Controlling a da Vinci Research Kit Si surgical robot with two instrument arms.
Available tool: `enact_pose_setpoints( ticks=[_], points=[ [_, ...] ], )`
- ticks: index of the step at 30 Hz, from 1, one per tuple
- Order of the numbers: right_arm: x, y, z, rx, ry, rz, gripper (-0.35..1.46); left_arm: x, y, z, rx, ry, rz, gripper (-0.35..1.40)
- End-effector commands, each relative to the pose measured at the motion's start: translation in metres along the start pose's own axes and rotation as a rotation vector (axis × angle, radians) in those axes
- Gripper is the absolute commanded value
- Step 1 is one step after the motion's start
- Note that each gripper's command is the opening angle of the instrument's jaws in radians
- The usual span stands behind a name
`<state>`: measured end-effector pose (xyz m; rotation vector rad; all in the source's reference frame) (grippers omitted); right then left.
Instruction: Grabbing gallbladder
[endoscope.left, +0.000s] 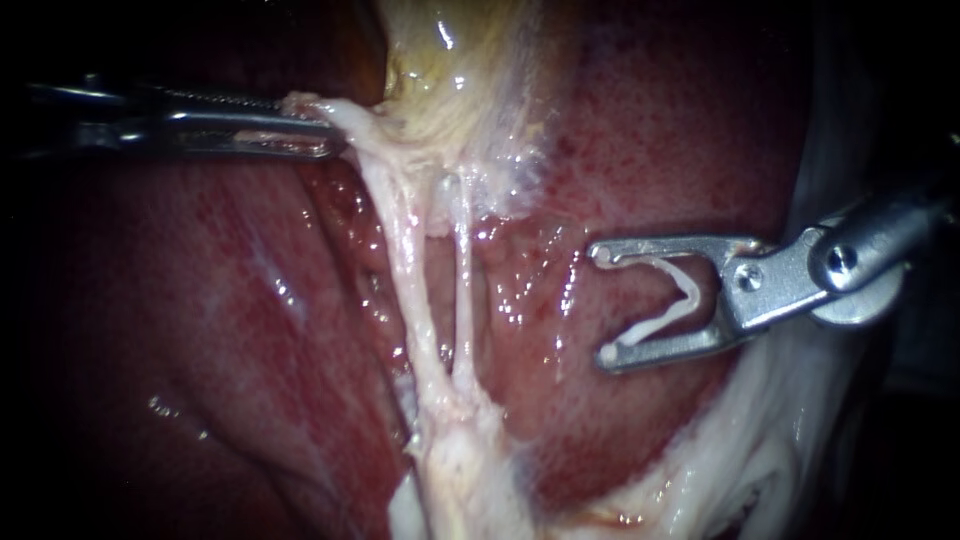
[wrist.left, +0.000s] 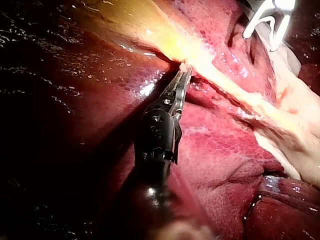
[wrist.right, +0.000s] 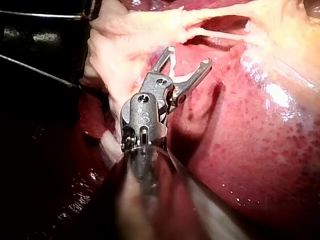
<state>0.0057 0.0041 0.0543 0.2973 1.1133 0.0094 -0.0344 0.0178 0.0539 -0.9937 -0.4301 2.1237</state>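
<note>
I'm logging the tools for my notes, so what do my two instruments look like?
The left instrument is dark grey metal: a long, slim, finely toothed hand on a black wrist. The right instrument is bright silver: a forked hand with two slotted prongs, joined by round pins to a rounded wrist.

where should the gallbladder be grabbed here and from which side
Probably grip the gallbladder at its narrow lower end, just above the two tubes, coming from the left: it tapers to a thin flap there, where the left instrument has its jaws shut on it. The right instrument carries a clip.
</note>
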Motion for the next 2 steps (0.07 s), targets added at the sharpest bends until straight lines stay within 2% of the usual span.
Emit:
enact_pose_setpoints(
  ticks=[1, 2],
  points=[
    [0.0, 0.0, 0.0, 0.0, 0.0, 0.0, 0.5, 0.0, 0.0, 0.0001, 0.001, 0.001, 0.0, -0.35],
    [0.0, 0.0, 0.0, 0.0, 0.0, 0.0, 0.5, 0.0, 0.0, 0.0001, -0.001, 0.0, -0.001, -0.35]
  ],
)
